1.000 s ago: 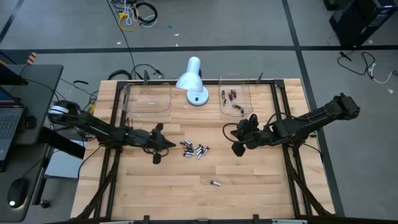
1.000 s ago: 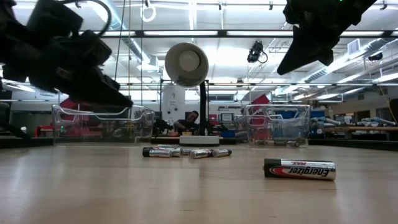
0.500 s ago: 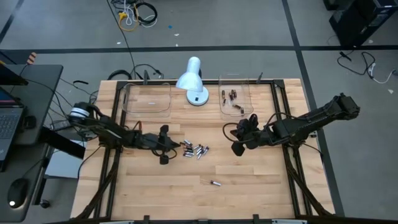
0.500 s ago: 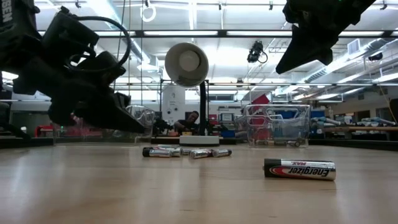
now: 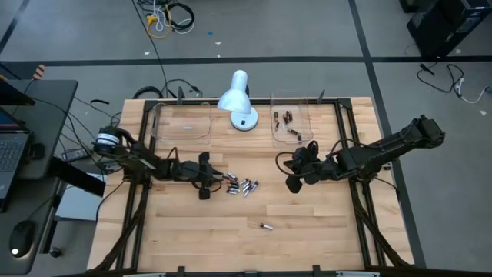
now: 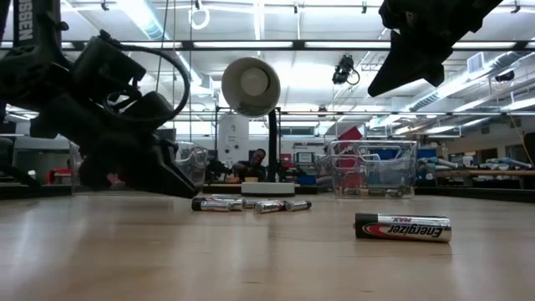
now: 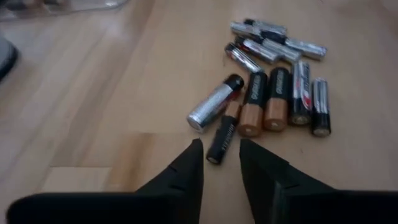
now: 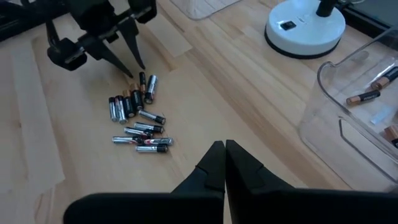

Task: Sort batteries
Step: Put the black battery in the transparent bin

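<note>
Wooden table (image 5: 307, 231), left end effector (image 7: 219, 163) open beside clustered batteries (image 7: 273, 93), right end effector (image 8: 224, 163) closed, well apart.

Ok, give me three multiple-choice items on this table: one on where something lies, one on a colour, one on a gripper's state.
1. Where does the lone Energizer battery lie?
A. inside the right clear tray
B. on the wood, apart from the battery pile, toward the near edge
C. under the lamp

2. What colour is the desk lamp?
A. white
B. red
C. black

3. How do the left gripper fingers stand?
A. clamped on the lamp base
B. parted, with a small dark battery just ahead of the gap
C. shut inside the left clear tray

Answers:
1 B, the high view shows it alone, away from the battery pile.
2 A, its shade and base are white.
3 B, the left wrist view shows a gap between the fingers, with the small dark battery just beyond the tips.
</note>
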